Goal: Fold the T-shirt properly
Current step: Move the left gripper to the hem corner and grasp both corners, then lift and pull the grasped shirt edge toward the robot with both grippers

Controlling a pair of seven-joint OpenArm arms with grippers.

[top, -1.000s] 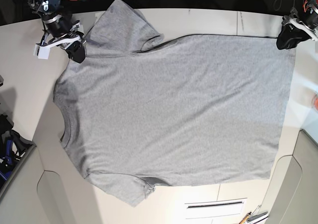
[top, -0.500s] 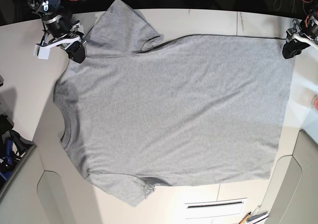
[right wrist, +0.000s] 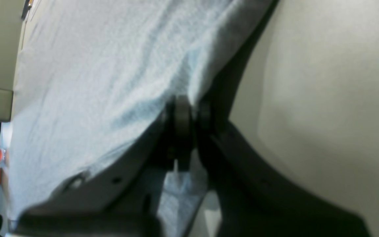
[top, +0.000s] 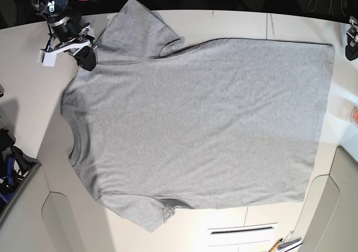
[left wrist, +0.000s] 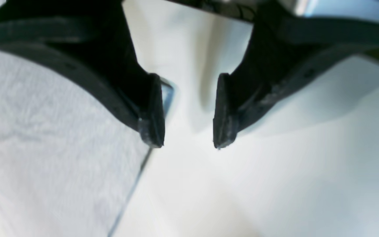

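Observation:
The grey T-shirt (top: 196, 123) lies spread flat on the white table (top: 235, 23), plain side up, neck at the left and hem at the right. My right gripper (top: 85, 56) is shut on the shirt's shoulder edge beside the upper sleeve. In the right wrist view its jaws (right wrist: 188, 112) pinch a fold of the grey cloth (right wrist: 94, 82). My left gripper (top: 351, 48) is at the far right edge, apart from the hem's upper corner. In the left wrist view it (left wrist: 188, 143) is open and empty over bare table, with the shirt's edge (left wrist: 44, 148) to its left.
A white slotted card (top: 243, 235) lies at the front edge below the shirt. An orange object (top: 354, 114) sits at the right edge. Beige panels stand at the front left (top: 28, 218) and front right (top: 341, 201). Dark gear (top: 11, 162) is at the left.
My left gripper has moved right, away from the hem's upper corner, and is open. The corner lies flat on the table. The right gripper has not moved.

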